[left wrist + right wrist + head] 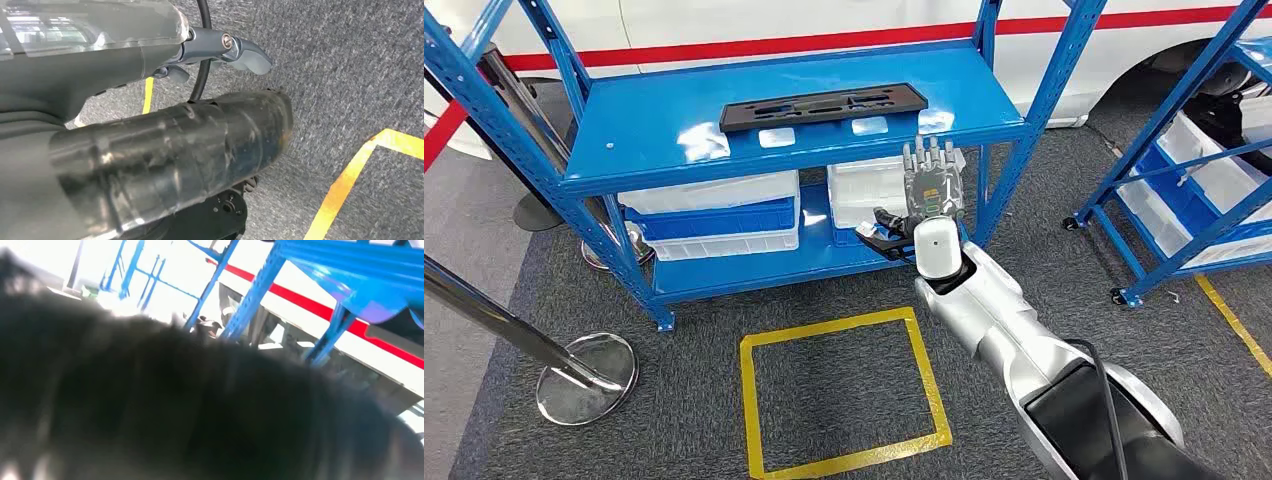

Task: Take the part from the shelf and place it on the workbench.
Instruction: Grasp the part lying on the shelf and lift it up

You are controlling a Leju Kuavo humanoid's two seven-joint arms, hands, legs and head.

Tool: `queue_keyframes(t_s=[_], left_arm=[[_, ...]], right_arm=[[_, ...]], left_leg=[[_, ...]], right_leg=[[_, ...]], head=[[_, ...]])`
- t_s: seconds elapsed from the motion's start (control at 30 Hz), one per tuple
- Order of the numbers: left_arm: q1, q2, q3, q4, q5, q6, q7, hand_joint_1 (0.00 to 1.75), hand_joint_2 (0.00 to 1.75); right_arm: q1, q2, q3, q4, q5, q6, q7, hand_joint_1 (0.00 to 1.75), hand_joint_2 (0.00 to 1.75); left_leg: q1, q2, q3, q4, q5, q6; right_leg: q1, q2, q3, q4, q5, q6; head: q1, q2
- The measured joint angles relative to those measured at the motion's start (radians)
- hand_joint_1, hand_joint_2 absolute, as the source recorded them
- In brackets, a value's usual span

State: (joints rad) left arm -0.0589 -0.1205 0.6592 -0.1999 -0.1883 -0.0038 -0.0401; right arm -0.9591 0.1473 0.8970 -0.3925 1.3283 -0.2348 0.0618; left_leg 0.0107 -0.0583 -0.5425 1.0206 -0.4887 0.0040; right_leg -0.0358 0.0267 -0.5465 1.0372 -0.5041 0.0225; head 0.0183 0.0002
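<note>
- The part [824,106], a long flat black piece with cut-outs, lay on the top board of the blue shelf [639,125], near the board's front edge and untouched by either hand.
- The right hand [930,185] was raised in front of the shelf, below and to the right of the part and well apart from it. Its fingers pointed forward, about level, and stood spread, with nothing between them, so it was empty and unclosed.
- The right wrist view was mostly a dark blur; behind it showed blue shelf posts and a red stripe on a white wall, which said nothing more about the fingers.
- The left hand [240,50] hung low over the grey carpet [350,60]. The thumb and a fingertip showed, but whether the hand was closed could not be told; nothing appeared to be held.
- A yellow taped square [844,390] marked the carpet before the shelf, and white and blue bins [714,215] sat on the lower board.
- Judged from this, the task was at its start: the reach was under way, while grasping, lifting, carrying and setting down on the workbench all remained.
</note>
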Motion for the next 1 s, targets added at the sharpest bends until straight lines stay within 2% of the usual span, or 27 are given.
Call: queue_keyframes(t_s=[0.33,0.53,0.67,0.77,0.83,0.87,0.9,0.97,1.0], left_arm=[[-0.001,-0.01,0.011,0.001,0.015,0.032,0.0,0.0,0.0],[-0.001,-0.014,0.022,0.002,0.014,0.127,0.042,0.0,0.0],[-0.001,-0.014,0.033,0.002,0.01,0.153,0.049,0.0,0.0],[-0.002,-0.014,0.038,0.002,0.01,0.168,0.059,0.0,0.0],[-0.003,-0.015,0.041,0.002,0.01,0.175,0.066,0.0,0.0],[-0.003,-0.016,0.041,0.002,0.01,0.177,0.069,0.0,0.0],[-0.003,-0.017,0.042,0.002,0.009,0.178,0.071,0.0,0.0],[-0.004,-0.017,0.043,0.002,0.006,0.179,0.075,0.0,0.0],[-0.004,-0.018,0.044,0.002,0.003,0.179,0.076,0.0,0.0]], right_arm=[[-0.008,0.021,0.028,-0.014,0.0,0.035,-0.018,0.0,0.0],[-0.008,0.034,0.038,-0.014,-0.008,0.054,-0.029,0.0,0.0],[-0.008,0.044,0.041,-0.014,-0.011,0.069,-0.035,0.0,0.0],[-0.009,0.049,0.043,-0.014,-0.014,0.071,-0.037,0.0,0.0],[-0.014,0.054,0.043,-0.014,-0.015,0.075,-0.037,0.0,0.0],[-0.018,0.055,0.043,-0.014,-0.016,0.081,-0.037,0.0,0.0],[-0.022,0.056,0.043,-0.014,-0.018,0.087,-0.037,0.0,0.0],[-0.027,0.056,0.044,-0.013,-0.023,0.097,-0.039,0.0,0.0],[-0.027,0.056,0.044,-0.013,-0.027,0.098,-0.039,0.0,0.0]], left_leg=[[0.0,0.0,0.0,0.001,0.0,0.0],[-0.001,0.0,-0.002,0.004,0.0,0.0],[-0.001,0.0,-0.007,0.01,-0.001,0.001],[-0.002,0.0,-0.012,0.013,-0.001,0.008],[0.004,0.003,-0.007,-0.002,0.007,0.023],[0.006,0.005,-0.004,-0.01,0.012,0.03],[0.008,0.008,-0.001,-0.018,0.017,0.036],[0.003,0.011,0.0,-0.019,0.017,0.041],[0.001,0.011,0.0,-0.018,0.016,0.043]], right_leg=[[0.0,0.0,0.0,-0.001,0.0,0.0],[-0.003,-0.001,-0.001,-0.003,0.002,0.002],[-0.006,-0.001,-0.002,-0.004,0.004,0.005],[-0.007,0.0,-0.004,-0.009,0.008,0.013],[-0.005,-0.003,-0.007,-0.005,0.004,0.018],[-0.004,-0.007,-0.017,0.015,-0.007,0.018],[-0.001,-0.012,-0.041,0.06,-0.029,0.015],[0.004,-0.018,-0.117,0.194,-0.079,0.009],[0.006,-0.018,-0.156,0.254,-0.091,0.007]], head=[[0.0,0.0],[0.0,0.0],[0.0,0.0],[0.0,0.0],[0.001,0.0],[0.001,0.0],[0.002,0.0],[0.002,0.0],[0.002,0.0]])
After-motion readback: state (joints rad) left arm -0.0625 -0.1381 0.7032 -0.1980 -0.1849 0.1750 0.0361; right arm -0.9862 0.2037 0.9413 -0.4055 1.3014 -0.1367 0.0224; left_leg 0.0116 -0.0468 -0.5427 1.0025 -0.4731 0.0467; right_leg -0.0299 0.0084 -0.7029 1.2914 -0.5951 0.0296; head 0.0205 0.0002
